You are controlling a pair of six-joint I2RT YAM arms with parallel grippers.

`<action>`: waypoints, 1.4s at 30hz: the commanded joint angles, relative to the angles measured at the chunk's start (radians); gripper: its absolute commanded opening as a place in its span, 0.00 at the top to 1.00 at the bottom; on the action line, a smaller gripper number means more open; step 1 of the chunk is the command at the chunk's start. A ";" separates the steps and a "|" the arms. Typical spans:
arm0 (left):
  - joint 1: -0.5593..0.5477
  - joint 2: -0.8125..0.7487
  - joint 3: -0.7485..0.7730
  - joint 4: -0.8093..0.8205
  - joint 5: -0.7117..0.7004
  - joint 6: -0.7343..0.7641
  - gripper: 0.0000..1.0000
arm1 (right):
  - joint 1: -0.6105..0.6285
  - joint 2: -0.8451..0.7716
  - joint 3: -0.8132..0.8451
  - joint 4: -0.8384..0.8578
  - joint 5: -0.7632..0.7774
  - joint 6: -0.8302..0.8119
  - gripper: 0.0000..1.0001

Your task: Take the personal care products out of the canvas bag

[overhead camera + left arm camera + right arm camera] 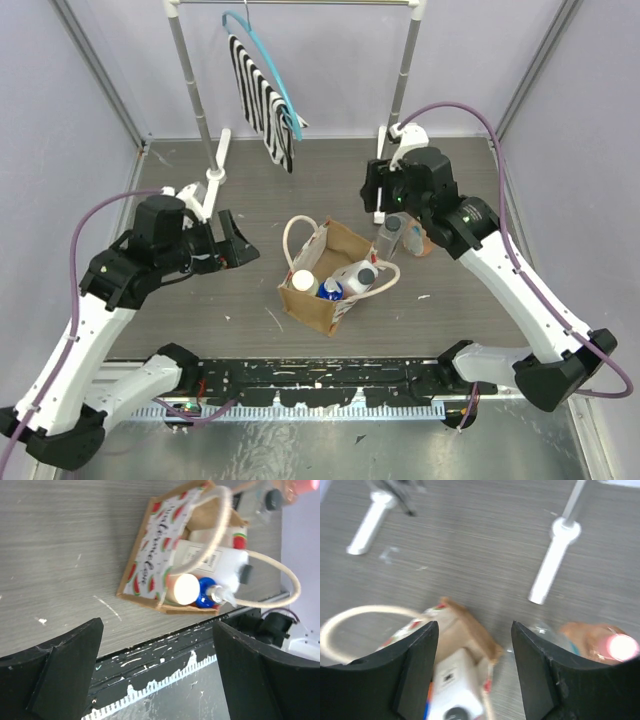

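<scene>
The canvas bag (pixel 318 305) stands at mid table with its handles up. It holds the olive-green bottle with cream cap (pixel 302 282), the orange bottle with blue cap (pixel 330 291) and the white squarish bottle (pixel 354 276). The clear grey bottle (pixel 391 236) and the peach bottle (pixel 416 240) stand on the table just right of the bag. My left gripper (pixel 238 246) is open and empty, left of the bag (pixel 150 555). My right gripper (pixel 378 196) is open and empty, above the bag's far right corner (pixel 472 625) and beside the clear bottle (pixel 545 632) and the peach bottle (pixel 590 640).
A clothes rack (pixel 195 90) stands at the back with a striped cloth (pixel 262 105) on a blue hanger. Its white feet (pixel 552 562) lie just beyond the bag. A black rail (pixel 320 378) runs along the near edge. Lilac walls close in both sides.
</scene>
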 commanded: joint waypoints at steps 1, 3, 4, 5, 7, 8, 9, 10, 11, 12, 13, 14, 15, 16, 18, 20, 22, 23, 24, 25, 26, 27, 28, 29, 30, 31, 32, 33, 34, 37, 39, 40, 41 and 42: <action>-0.170 0.090 0.125 -0.042 -0.108 0.014 0.03 | 0.110 0.001 0.084 -0.050 -0.078 0.077 0.36; -0.255 0.133 0.150 -0.030 -0.145 0.005 0.03 | 0.146 0.014 0.069 -0.080 -0.083 0.114 0.37; -0.297 0.154 0.156 -0.020 -0.163 0.001 0.03 | 0.158 0.018 0.056 -0.094 -0.091 0.136 0.38; -0.336 0.176 0.159 -0.012 -0.193 -0.004 0.03 | 0.168 0.017 0.034 -0.101 -0.108 0.160 0.41; -0.406 0.224 0.169 0.010 -0.217 -0.009 0.03 | 0.191 0.003 -0.023 -0.097 -0.118 0.202 0.42; -0.436 0.249 0.175 0.019 -0.226 -0.011 0.03 | 0.196 -0.004 -0.049 -0.098 -0.108 0.210 0.42; -0.467 0.277 0.182 0.029 -0.245 -0.012 0.03 | 0.198 -0.011 -0.074 -0.096 -0.100 0.214 0.42; -0.497 0.304 0.192 0.035 -0.269 -0.013 0.03 | 0.197 -0.015 -0.098 -0.094 -0.096 0.216 0.42; -0.520 0.330 0.205 0.039 -0.291 -0.015 0.03 | 0.198 -0.018 -0.121 -0.093 -0.098 0.219 0.42; -0.543 0.357 0.218 0.040 -0.316 -0.015 0.03 | 0.197 -0.020 -0.141 -0.082 -0.113 0.220 0.42; -0.561 0.381 0.230 0.037 -0.348 -0.013 0.02 | 0.197 -0.024 -0.160 -0.064 -0.128 0.221 0.42; -0.578 0.420 0.242 0.034 -0.376 -0.012 0.02 | 0.198 -0.025 -0.178 -0.049 -0.136 0.226 0.42; -0.584 0.442 0.248 0.033 -0.401 -0.014 0.02 | 0.198 -0.023 -0.196 -0.037 -0.144 0.228 0.42; -0.586 0.457 0.252 0.033 -0.427 -0.016 0.02 | 0.198 -0.017 -0.211 -0.027 -0.147 0.230 0.42; -0.590 0.478 0.248 0.041 -0.460 -0.022 0.01 | 0.197 -0.008 -0.239 -0.019 -0.143 0.235 0.41; -0.590 0.488 0.235 0.060 -0.475 -0.023 0.01 | 0.198 -0.003 -0.268 -0.006 -0.143 0.237 0.38; -0.590 0.501 0.219 0.075 -0.488 -0.026 0.00 | 0.198 -0.001 -0.286 -0.012 -0.131 0.241 0.34; -0.590 0.508 0.213 0.076 -0.491 -0.028 0.00 | 0.198 -0.003 -0.293 -0.015 -0.130 0.242 0.32; -0.590 0.516 0.207 0.080 -0.494 -0.031 0.00 | 0.198 -0.005 -0.298 -0.023 -0.126 0.246 0.31; -0.590 0.523 0.202 0.084 -0.495 -0.033 0.00 | 0.198 -0.007 -0.302 -0.031 -0.120 0.248 0.29; -0.590 0.531 0.196 0.092 -0.491 -0.033 0.00 | 0.197 -0.010 -0.308 -0.038 -0.119 0.249 0.27; -0.590 0.539 0.192 0.098 -0.487 -0.036 0.00 | 0.197 -0.013 -0.309 -0.048 -0.118 0.250 0.25; -0.590 0.546 0.188 0.104 -0.481 -0.039 0.00 | 0.198 -0.018 -0.312 -0.059 -0.114 0.253 0.24; -0.590 0.553 0.186 0.110 -0.474 -0.042 0.00 | 0.198 -0.020 -0.316 -0.070 -0.115 0.255 0.23; -0.590 0.559 0.185 0.113 -0.464 -0.045 0.00 | 0.198 -0.022 -0.316 -0.087 -0.111 0.256 0.23; -0.592 0.565 0.185 0.117 -0.455 -0.048 0.00 | 0.198 -0.025 -0.317 -0.103 -0.103 0.260 0.22; -0.593 0.570 0.186 0.120 -0.450 -0.050 0.00 | 0.197 -0.026 -0.318 -0.112 -0.101 0.261 0.22; -0.594 0.575 0.186 0.120 -0.446 -0.054 0.00 | 0.198 -0.030 -0.318 -0.123 -0.104 0.265 0.22; -0.597 0.578 0.189 0.120 -0.441 -0.055 0.00 | 0.198 -0.031 -0.317 -0.137 -0.103 0.273 0.21; -0.612 0.581 0.199 0.120 -0.440 -0.060 0.00 | 0.196 -0.037 -0.304 -0.175 -0.107 0.292 0.21; -0.622 0.579 0.204 0.116 -0.439 -0.063 0.00 | 0.197 -0.045 -0.299 -0.196 -0.123 0.309 0.21; -0.626 0.577 0.206 0.113 -0.440 -0.065 0.00 | 0.198 -0.051 -0.297 -0.203 -0.144 0.319 0.21; -0.629 0.577 0.206 0.112 -0.439 -0.068 0.00 | 0.197 -0.056 -0.298 -0.206 -0.163 0.328 0.21; -0.632 0.578 0.204 0.112 -0.439 -0.070 0.00 | 0.198 -0.061 -0.300 -0.208 -0.178 0.335 0.21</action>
